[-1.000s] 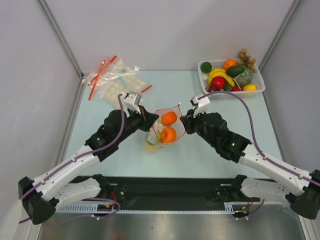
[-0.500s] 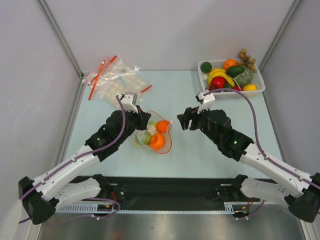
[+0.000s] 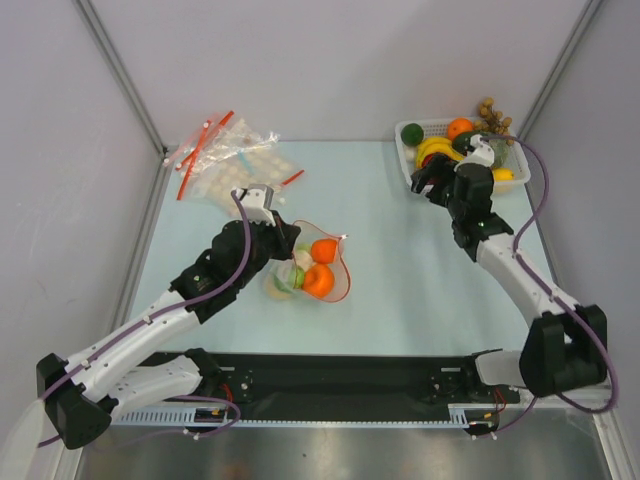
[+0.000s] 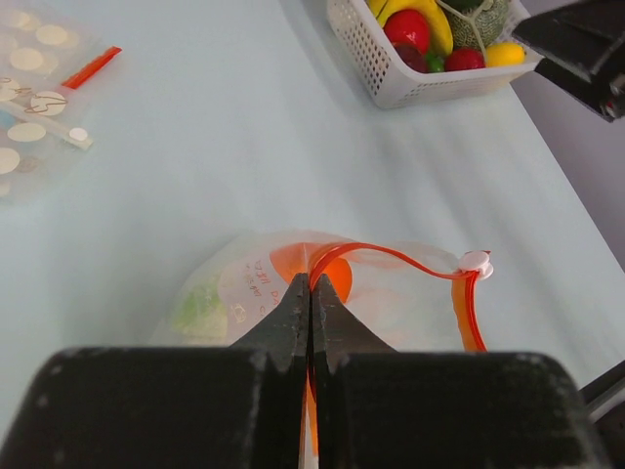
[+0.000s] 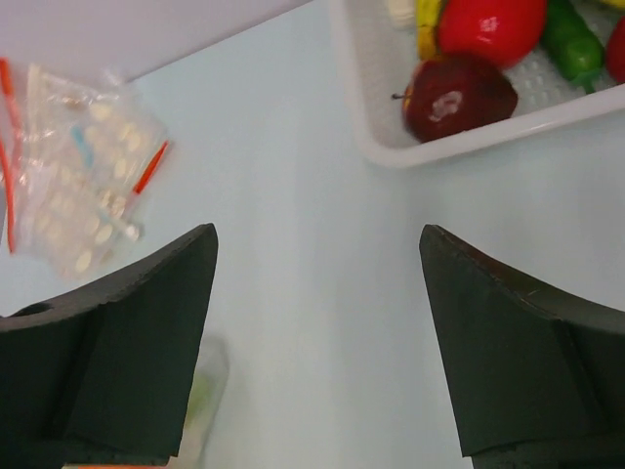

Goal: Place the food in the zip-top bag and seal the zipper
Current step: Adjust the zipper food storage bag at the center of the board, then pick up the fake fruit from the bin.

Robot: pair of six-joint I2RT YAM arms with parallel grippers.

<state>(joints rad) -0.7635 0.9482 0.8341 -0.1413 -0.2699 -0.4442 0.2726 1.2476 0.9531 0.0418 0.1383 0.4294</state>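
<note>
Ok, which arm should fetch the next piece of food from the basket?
Right. The right claw is open and hangs right by the basket. The left claw is shut on the zipper of the zip-top bag, so it is probably best left there.

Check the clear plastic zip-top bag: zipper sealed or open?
Open: the red-orange zipper strip loops wide around two oranges; the shut left gripper pinches one side.

Left hand (image 4: 311, 293) pinched tight, reaching forward well above the table, right hand (image 5: 317, 293) spread wide, extended far right.
</note>
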